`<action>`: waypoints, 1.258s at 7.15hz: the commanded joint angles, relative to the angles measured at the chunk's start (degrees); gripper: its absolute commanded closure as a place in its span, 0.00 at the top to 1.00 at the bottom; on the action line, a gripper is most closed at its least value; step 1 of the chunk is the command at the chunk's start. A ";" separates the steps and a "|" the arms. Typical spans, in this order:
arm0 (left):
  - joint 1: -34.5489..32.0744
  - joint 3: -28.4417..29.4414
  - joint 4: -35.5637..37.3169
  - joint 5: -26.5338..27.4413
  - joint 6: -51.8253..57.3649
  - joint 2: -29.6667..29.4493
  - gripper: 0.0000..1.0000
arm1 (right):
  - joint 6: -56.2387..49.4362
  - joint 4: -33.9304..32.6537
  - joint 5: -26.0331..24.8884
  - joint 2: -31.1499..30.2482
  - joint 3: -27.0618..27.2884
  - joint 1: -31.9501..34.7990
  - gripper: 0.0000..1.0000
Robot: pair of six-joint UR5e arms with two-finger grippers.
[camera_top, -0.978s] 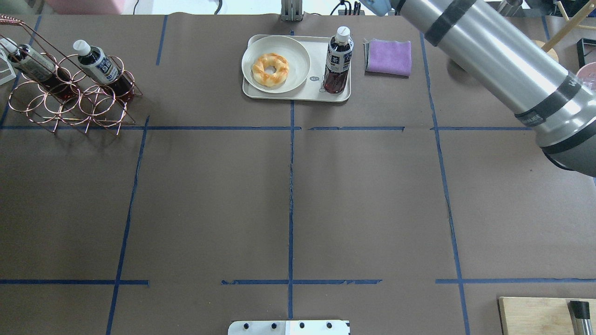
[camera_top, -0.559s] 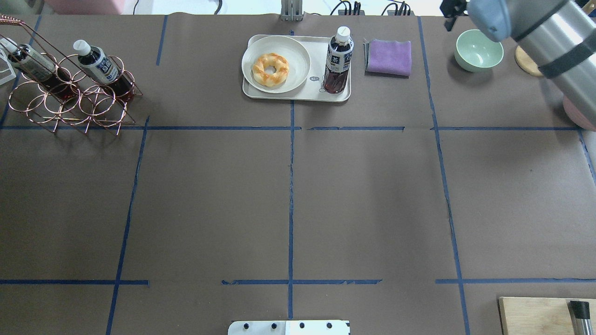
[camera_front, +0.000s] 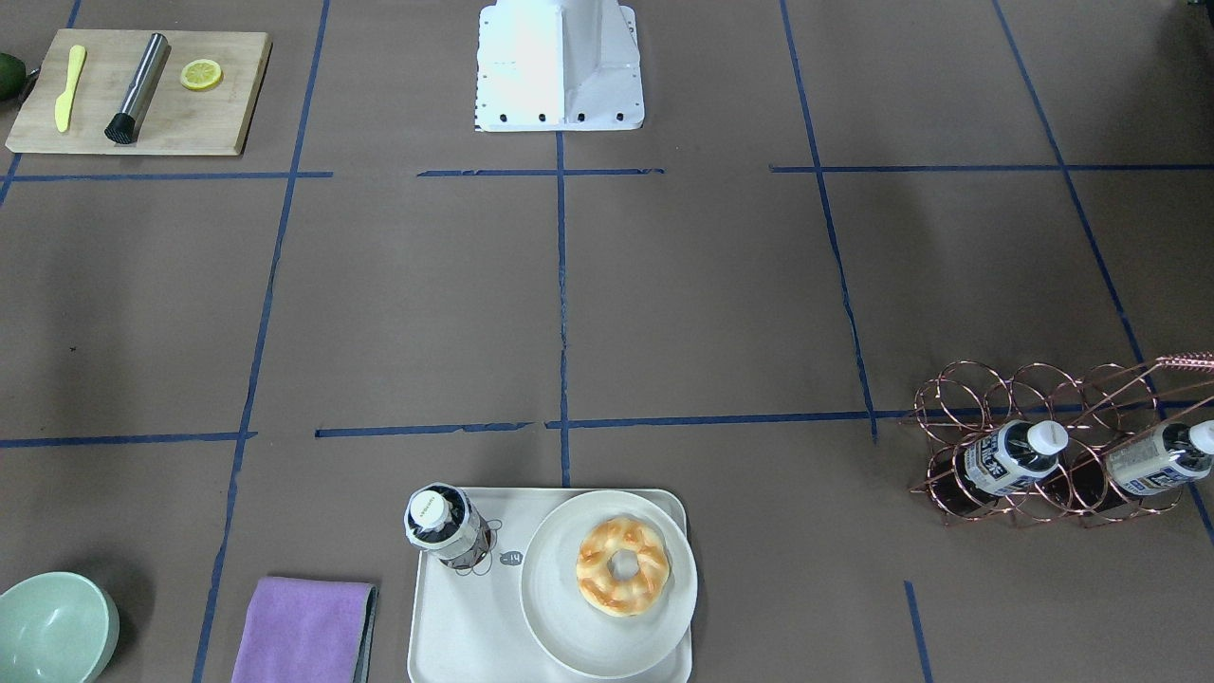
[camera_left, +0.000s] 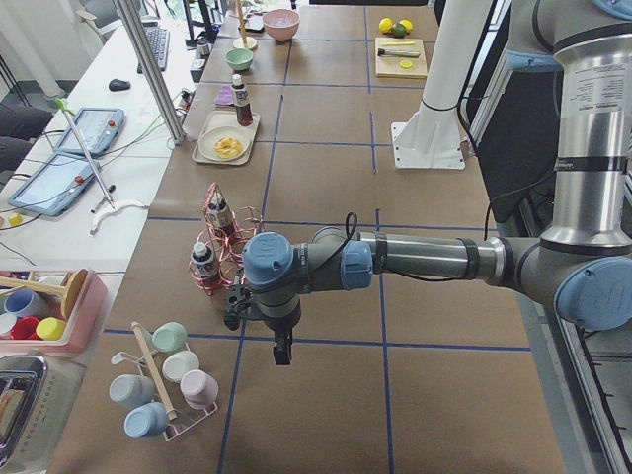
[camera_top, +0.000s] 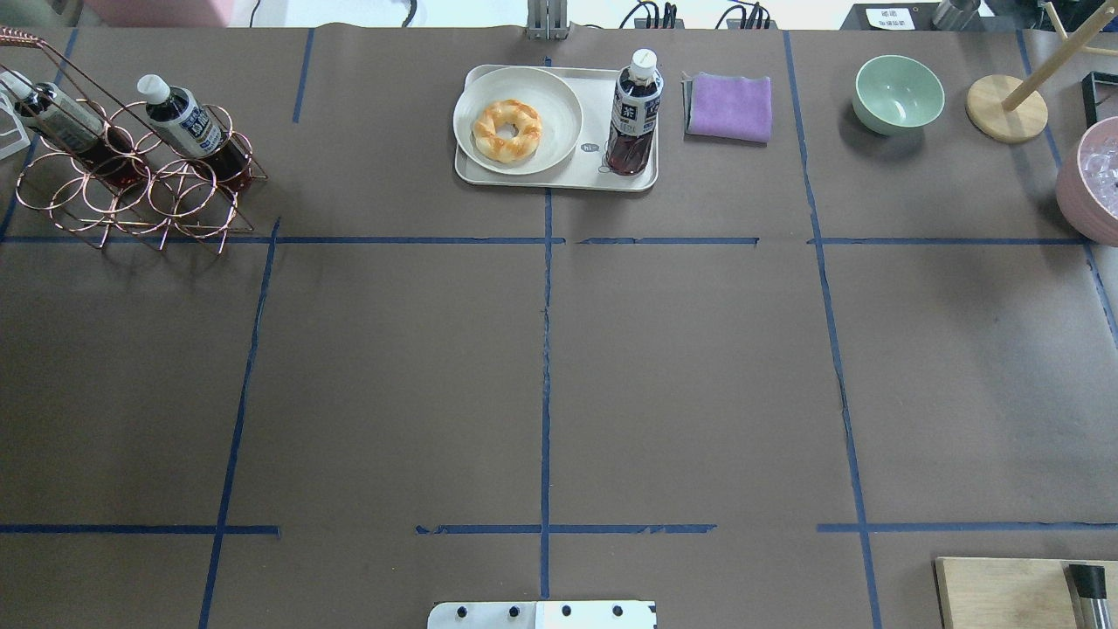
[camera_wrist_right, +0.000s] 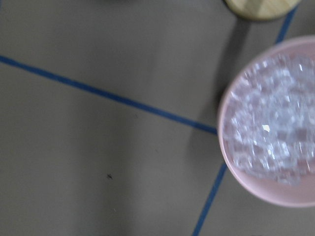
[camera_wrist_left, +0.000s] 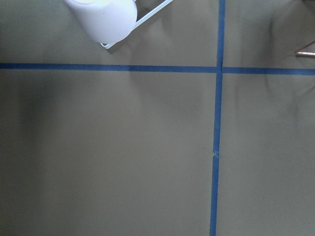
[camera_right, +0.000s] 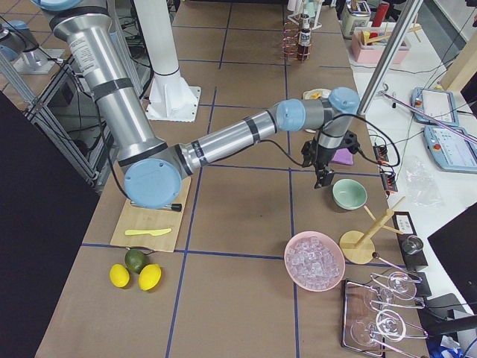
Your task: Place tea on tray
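Note:
One tea bottle (camera_top: pixel 635 114) stands upright on the right end of the cream tray (camera_top: pixel 568 170), next to the bear drawing; it also shows in the front view (camera_front: pixel 441 524) on the tray (camera_front: pixel 465 617). Two like bottles (camera_top: pixel 183 122) (camera_top: pixel 61 122) lie tilted in a copper wire rack (camera_top: pixel 131 188) at the far left. My left gripper (camera_left: pixel 281 351) shows only in the exterior left view, hanging over the table near the rack. My right gripper (camera_right: pixel 322 177) shows only in the exterior right view, beside the green bowl (camera_right: pixel 349 194). I cannot tell whether either is open or shut.
A round plate (camera_top: pixel 559 96) with a doughnut (camera_top: pixel 507 131) fills the tray's left part. A purple cloth (camera_top: pixel 729 107), a green bowl (camera_top: pixel 898 92), a wooden stand (camera_top: pixel 1004 109) and a pink bowl of ice (camera_top: pixel 1092 179) sit to the right. A wooden board (camera_front: pixel 190 119) lies near the robot's base.
The right arm has swung out of the overhead view to the right, uncovering the green bowl, the wooden stand and the pink bowl. The bottle on the tray has not moved.

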 commanded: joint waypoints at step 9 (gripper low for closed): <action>0.59 -1.21 -0.05 0.20 0.11 1.81 1.00 | 4.61 5.95 1.79 -14.30 8.29 4.61 1.00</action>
